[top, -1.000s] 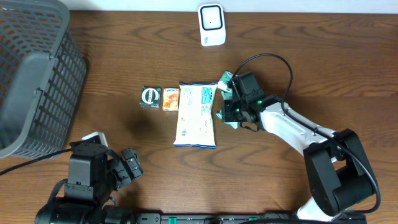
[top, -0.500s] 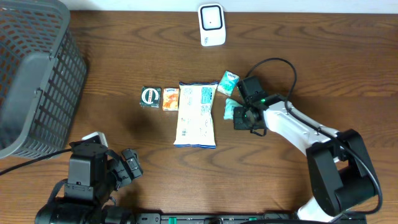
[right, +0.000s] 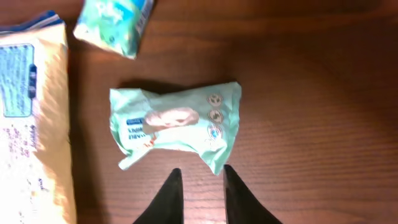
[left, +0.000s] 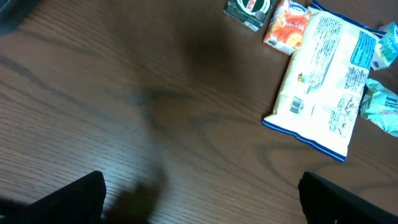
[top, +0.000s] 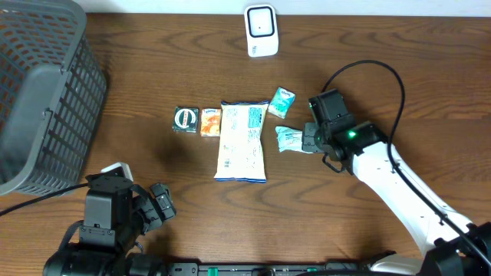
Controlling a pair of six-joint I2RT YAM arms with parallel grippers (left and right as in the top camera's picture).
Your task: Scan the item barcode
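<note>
My right gripper (right: 201, 177) has its fingers only narrowly apart, holding nothing. The green packet (right: 177, 124) lies flat on the desk just ahead, right of the white bag (top: 242, 140). I should spread wider and pinch its right edge, leaving its printed faces uncovered for the scanner (top: 261, 31).

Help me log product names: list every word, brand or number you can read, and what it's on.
Nothing reads clearly.
White-and-blue bag: print too small.
Crumpled mint-green packet: label blurred.
Small mint-green pack: blurred.
Orange pack: blurred.
Dark green pack: round logo, unreadable.
</note>
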